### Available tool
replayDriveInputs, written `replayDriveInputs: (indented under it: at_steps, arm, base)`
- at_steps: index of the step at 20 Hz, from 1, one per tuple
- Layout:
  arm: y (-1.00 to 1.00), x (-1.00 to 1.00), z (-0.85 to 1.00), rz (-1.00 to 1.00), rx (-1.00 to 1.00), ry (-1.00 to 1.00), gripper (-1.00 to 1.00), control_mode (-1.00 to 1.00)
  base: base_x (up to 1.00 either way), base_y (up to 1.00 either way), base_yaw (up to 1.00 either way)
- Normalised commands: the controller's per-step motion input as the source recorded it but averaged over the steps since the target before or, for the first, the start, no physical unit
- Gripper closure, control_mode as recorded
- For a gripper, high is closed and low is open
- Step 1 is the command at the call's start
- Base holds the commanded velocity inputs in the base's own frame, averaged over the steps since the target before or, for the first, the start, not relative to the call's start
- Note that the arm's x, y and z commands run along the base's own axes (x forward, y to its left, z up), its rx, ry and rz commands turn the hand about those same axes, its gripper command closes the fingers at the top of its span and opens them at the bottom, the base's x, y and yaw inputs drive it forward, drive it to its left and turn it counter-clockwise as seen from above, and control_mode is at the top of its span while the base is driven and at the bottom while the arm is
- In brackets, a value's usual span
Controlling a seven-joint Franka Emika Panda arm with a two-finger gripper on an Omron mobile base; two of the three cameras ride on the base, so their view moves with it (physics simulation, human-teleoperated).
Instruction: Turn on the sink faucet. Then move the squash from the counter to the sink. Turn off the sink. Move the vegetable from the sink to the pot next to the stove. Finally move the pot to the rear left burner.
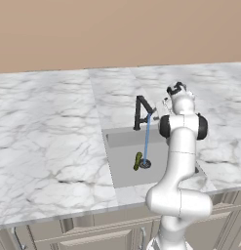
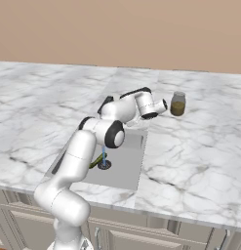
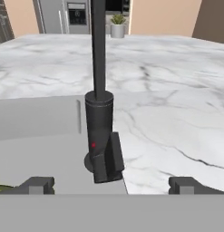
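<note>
Blue water runs from the sink faucet (image 1: 143, 112) into the sink (image 1: 123, 172); the squash (image 1: 137, 161) lies at the drain's 9 o'clock. My gripper (image 3: 111, 185), fingers wide and empty, faces the faucet base.

Counter (image 1: 49, 141): white marble, grey-veined, smooth. Sink (image 1: 127, 171): grey metal, matt. Sink faucet (image 3: 99, 131): matt black; jar (image 2: 178, 103): clear glass.

The arm (image 1: 178, 161) is glossy white, built of thick rounded tubular links joined by bulbous elbows. Dark, nearly black rings and caps mark its joints, the clearest being a black band around the upper joint. The gripper (image 3: 111, 185) ends in two small, blocky dark grey fingertips (image 3: 37, 185) with squared edges.
</note>
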Motion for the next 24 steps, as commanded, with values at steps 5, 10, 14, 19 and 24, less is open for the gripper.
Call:
replayDriveInputs:
  at_steps: [5,10,14,19,24]
  arm:
    - [0.0,0.1,0.0,0.0,0.0,0.0,-1.0,-1.0]
    - [0.01,0.03,0.0,0.0,0.0,0.0,-1.0,-1.0]
    - [0.08,-0.08,0.0,0.0,0.0,0.0,-1.0,-1.0]
    - [0.12,-0.05,0.0,0.0,0.0,0.0,-1.0,-1.0]
    - [0.15,-0.02,0.0,0.0,0.0,0.0,-1.0,-1.0]
  base:
    - [0.0,0.0,0.0]
    - [0.0,0.0,0.0]
    - [0.0,0.0,0.0]
    - [0.0,0.0,0.0]
    - [0.0,0.0,0.0]
